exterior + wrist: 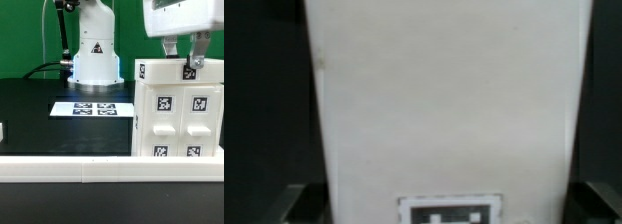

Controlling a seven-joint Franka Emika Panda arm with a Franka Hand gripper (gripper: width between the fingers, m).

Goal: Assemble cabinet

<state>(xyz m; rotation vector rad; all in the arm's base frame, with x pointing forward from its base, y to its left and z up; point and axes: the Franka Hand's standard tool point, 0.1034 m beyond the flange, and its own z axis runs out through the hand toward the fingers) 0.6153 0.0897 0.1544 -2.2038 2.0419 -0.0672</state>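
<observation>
The cabinet [178, 105] is a tall white box with several black-and-white tags on its front panels. It stands upright at the exterior view's right on the black table. My gripper [185, 62] reaches down from above onto its top edge, with one finger on each side of its wide, tagged top piece. In the wrist view the cabinet's white face [438, 100] fills the middle, with a tag [455, 212] near the jaws. The dark fingertips [299, 202] press against its two sides. The gripper [446, 205] is shut on the cabinet.
The marker board [92, 108] lies flat on the black table in front of the robot base [93, 55]. A white rail [100, 172] runs along the front edge. A small white piece [2, 130] shows at the exterior view's left edge.
</observation>
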